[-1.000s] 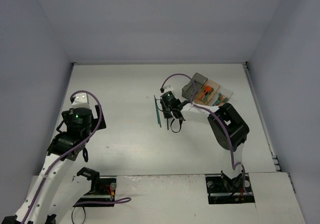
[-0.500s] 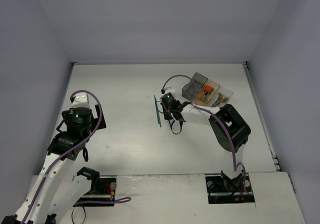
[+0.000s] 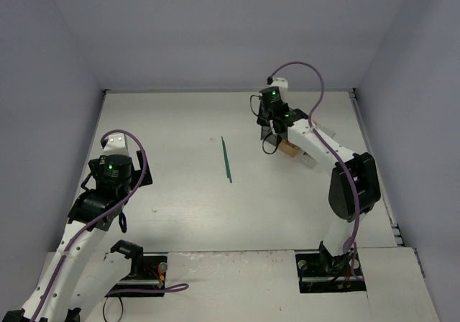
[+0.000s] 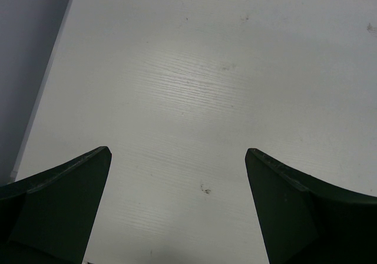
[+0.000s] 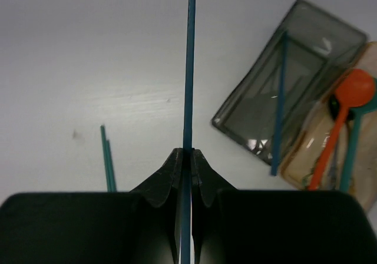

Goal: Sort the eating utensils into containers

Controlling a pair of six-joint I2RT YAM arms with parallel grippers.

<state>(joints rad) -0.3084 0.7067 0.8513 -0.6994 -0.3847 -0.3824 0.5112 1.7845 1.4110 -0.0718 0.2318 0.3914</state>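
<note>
My right gripper (image 5: 189, 153) is shut on a slim teal-blue utensil handle (image 5: 189, 63) that sticks straight out ahead, held above the table. In the top view the right gripper (image 3: 269, 144) hangs by the bins' left end. The smoky grey bin (image 5: 306, 52) holds one blue utensil (image 5: 278, 105). The orange-tan bin (image 5: 315, 158) beside it holds an orange spoon (image 5: 347, 102) and a teal utensil (image 5: 353, 143). The arm hides most of the bins in the top view. Two more teal utensils lie on the table; they also show in the right wrist view (image 5: 107, 158). My left gripper (image 4: 178, 158) is open and empty.
The white table (image 3: 172, 135) is walled on three sides by grey-blue panels. The left arm (image 3: 108, 175) stays near the left front. The left wall's foot (image 4: 35, 69) shows in the left wrist view.
My right gripper has lifted off the table's middle with a teal-blue utensil and swung back and right to the bins. Two teal utensils stay on the table. The left arm has not moved.
</note>
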